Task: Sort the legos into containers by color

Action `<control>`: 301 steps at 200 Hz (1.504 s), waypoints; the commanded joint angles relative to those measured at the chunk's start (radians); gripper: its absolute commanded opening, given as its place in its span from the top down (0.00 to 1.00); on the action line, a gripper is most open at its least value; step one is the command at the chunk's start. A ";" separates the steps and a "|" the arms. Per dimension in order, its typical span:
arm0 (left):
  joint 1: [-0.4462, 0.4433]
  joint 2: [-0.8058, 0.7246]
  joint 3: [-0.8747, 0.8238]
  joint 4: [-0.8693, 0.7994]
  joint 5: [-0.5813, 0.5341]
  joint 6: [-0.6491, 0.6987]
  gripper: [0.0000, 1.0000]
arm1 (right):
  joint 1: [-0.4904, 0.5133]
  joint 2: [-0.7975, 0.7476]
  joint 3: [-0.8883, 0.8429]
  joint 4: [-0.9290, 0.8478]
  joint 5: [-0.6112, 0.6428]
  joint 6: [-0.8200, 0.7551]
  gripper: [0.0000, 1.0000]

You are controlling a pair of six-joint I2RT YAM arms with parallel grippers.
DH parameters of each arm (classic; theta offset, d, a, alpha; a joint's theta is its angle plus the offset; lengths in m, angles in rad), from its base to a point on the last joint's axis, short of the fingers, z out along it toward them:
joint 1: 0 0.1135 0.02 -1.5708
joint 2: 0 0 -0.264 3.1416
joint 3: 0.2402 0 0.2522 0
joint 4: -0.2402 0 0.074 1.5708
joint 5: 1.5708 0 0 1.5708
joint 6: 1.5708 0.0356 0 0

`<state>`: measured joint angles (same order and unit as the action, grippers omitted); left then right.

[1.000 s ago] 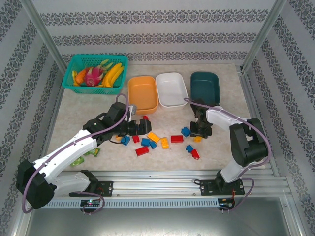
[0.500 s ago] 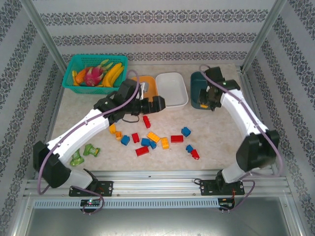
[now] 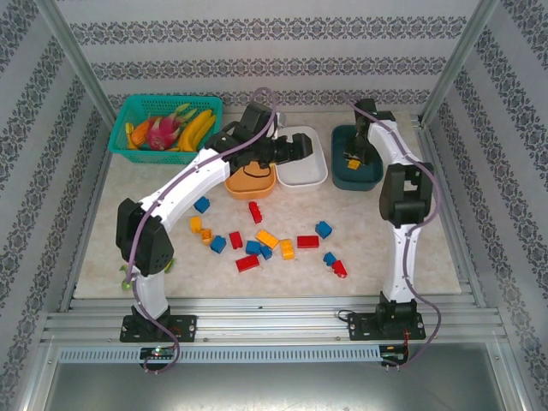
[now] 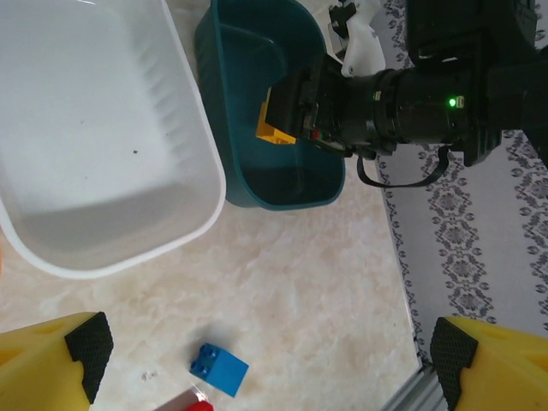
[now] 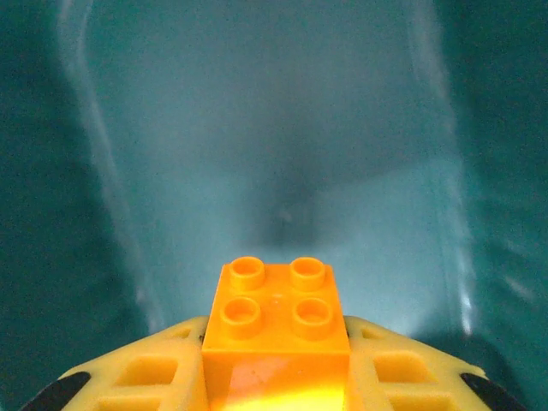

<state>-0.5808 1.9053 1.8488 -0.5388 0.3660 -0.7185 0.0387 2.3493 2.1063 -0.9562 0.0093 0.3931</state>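
Right wrist view: right gripper (image 5: 276, 370) clamped on small yellow studded plastic brick (image 5: 276, 312) over dark teal plastic tub (image 5: 282, 128). Left gripper (image 4: 270, 366) spread wide, near white plastic tub (image 4: 190, 184).

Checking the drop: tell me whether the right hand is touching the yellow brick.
Touching. The right wrist view shows the yellow brick pinched between the pads of the right hand, inside the teal tub.

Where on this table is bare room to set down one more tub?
Free: the strip below the mesh basket, left of the left arm; also the patch between the dark teal tub, the bricks and the right arm. Crowded: the centre, among the bricks.
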 commanded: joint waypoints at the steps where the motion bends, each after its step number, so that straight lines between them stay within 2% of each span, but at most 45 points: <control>1: 0.020 0.045 0.077 -0.050 0.017 0.024 0.03 | -0.012 0.076 0.130 -0.098 -0.023 -0.010 0.69; 25: 0.028 0.072 0.116 -0.058 0.018 0.014 0.03 | -0.019 0.140 0.208 -0.147 -0.038 -0.007 0.64; 45: 0.032 0.073 0.129 -0.071 0.016 0.010 0.03 | -0.019 0.149 0.232 -0.167 -0.036 -0.009 0.45; 57: 0.034 0.067 0.136 -0.094 0.009 0.014 0.03 | -0.019 0.134 0.239 -0.173 -0.031 -0.012 0.39; 84: 0.051 0.024 0.128 -0.171 -0.022 0.023 0.05 | -0.012 0.023 0.238 -0.161 -0.029 -0.020 0.38; 112: 0.087 -0.084 0.033 -0.249 -0.089 0.035 0.06 | 0.034 -0.194 0.170 -0.102 -0.022 -0.023 0.39; 132: 0.129 -0.201 -0.095 -0.278 -0.136 0.036 0.07 | 0.108 -0.401 -0.001 0.009 -0.027 -0.012 0.39; 158: 0.187 -0.350 -0.280 -0.321 -0.213 0.093 0.08 | 0.229 -0.708 -0.392 0.263 -0.087 0.046 0.38; 177: 0.233 -0.408 -0.394 -0.369 -0.266 0.161 0.08 | 0.347 -0.906 -0.675 0.438 -0.132 0.079 0.30; 204: 0.303 -0.412 -0.519 -0.409 -0.288 0.245 0.10 | 0.499 -1.128 -1.027 0.667 -0.199 0.119 0.25; 228: 0.338 -0.334 -0.549 -0.442 -0.298 0.303 0.13 | 0.621 -1.314 -1.311 0.887 -0.186 0.146 0.18; 251: 0.342 -0.238 -0.517 -0.466 -0.328 0.391 0.15 | 0.718 -1.415 -1.447 0.922 -0.084 0.132 0.10; 279: 0.342 -0.162 -0.480 -0.469 -0.407 0.527 0.16 | 0.721 -1.430 -1.484 0.905 -0.072 0.166 0.09; 301: 0.342 -0.110 -0.454 -0.452 -0.421 0.617 0.16 | 0.722 -1.410 -1.465 0.907 -0.073 0.178 0.09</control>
<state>-0.2466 1.7599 1.3384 -0.9627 0.0074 -0.2653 0.7567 0.9318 0.6304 -0.1169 -0.0963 0.5430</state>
